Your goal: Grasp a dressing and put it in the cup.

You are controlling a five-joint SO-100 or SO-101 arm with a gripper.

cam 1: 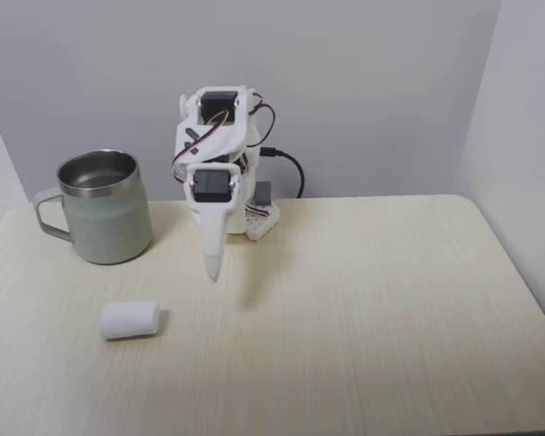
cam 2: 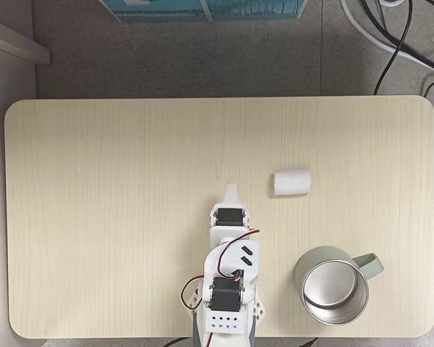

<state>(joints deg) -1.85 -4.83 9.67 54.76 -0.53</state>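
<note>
fixed views both catch the scene: nearest in the front-on one, the dressing (cam 1: 129, 320) lies on its side on the table (cam 1: 363, 309), nothing touching it. further back, the gripper (cam 1: 213, 272) points down, fingers clenched together on nothing, well right of the roll. behind and left, the cup (cam 1: 100, 207) stands upright, handle facing left. arm base at the back edge.

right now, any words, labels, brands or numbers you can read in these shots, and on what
None can be read.
The cup, the dressing and the arm carry no print that shows in either fixed view.
A teal box at the top edge of a fixed view bears pale marks, cut off and too blurred to read.
</note>
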